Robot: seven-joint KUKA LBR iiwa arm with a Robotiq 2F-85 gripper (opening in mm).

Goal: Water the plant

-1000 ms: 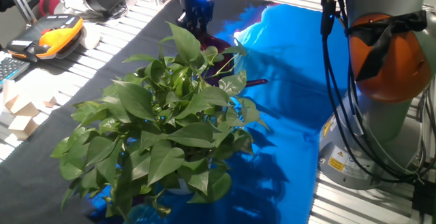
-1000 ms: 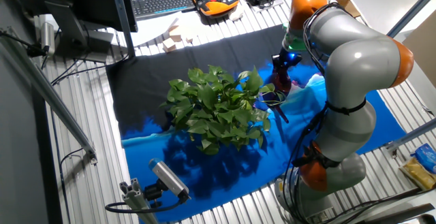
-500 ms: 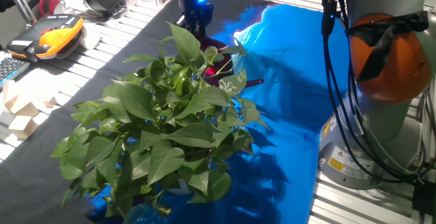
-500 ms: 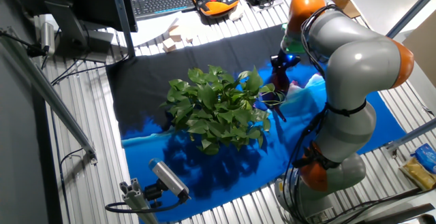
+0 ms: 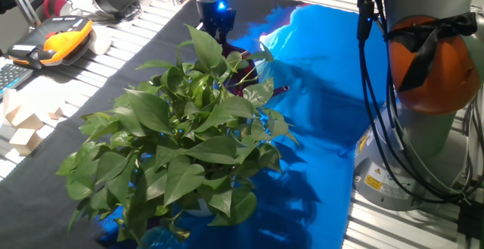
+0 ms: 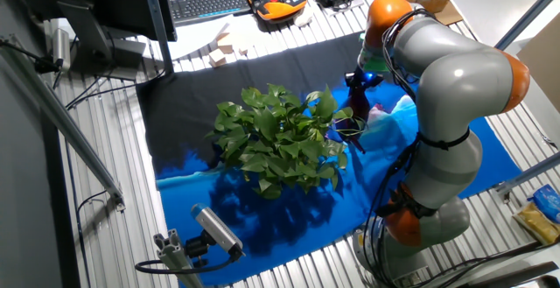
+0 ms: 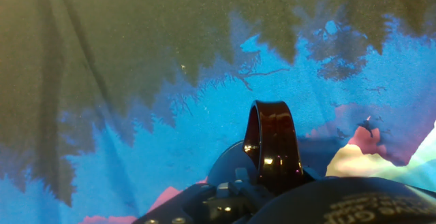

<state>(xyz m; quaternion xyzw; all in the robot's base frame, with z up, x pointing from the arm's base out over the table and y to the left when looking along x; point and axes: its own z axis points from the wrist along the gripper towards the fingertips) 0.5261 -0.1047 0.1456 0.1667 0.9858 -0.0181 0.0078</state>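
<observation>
The plant (image 5: 181,135), a big bush of glossy green heart-shaped leaves, stands on the cloth; it also shows in the other fixed view (image 6: 280,139). Behind it, half hidden by leaves, is the dark maroon watering can (image 5: 240,79), its long spout (image 5: 278,91) pointing right, low over the cloth. My gripper (image 5: 219,33) comes down onto the can from above at the plant's far edge, also in the other fixed view (image 6: 359,95). In the hand view the can's maroon handle loop (image 7: 272,139) rises right at my gripper (image 7: 262,183), which looks shut on it; the fingertips are hidden.
A blue and black cloth (image 5: 325,75) covers the table. My arm's base (image 5: 423,128) and cables stand at the right. An orange teach pendant (image 5: 64,33) and wooden blocks (image 5: 23,120) lie at the left. A keyboard (image 6: 208,3) and a small camera (image 6: 214,227) sit at the edges.
The hand has shifted slightly towards the plant and turned a little. The can's spout has moved slightly with it. The plant has not moved.
</observation>
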